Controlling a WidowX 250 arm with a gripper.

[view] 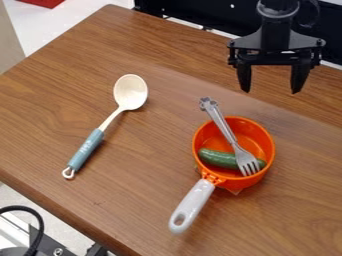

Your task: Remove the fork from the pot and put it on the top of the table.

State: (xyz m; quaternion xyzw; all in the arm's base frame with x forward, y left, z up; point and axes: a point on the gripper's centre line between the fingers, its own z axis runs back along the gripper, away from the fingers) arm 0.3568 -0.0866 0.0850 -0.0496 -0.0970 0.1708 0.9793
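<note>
At the top left, beyond the table's edge, a red thing (41, 2) lies on the pale floor (53, 22); at the bottom left, a black cable (37, 220) curves over metal parts. The table (47, 125) is brown wood, its grain running across the top. On its left half lies a spoon (131, 92), its pale bowl toward the back, its blue handle toward the front edge. Right of it sits an orange pot (268, 145), its grey handle pointing to the front. In the pot are a green cucumber (218, 158) and the fork (226, 129), tines down over the cucumber's right part, handle leaning out past the back-left rim. Above and behind the pot hangs the gripper (270, 89), fingers wide apart with nothing between them. Behind the table's back edge stands something black (207, 15).
</note>
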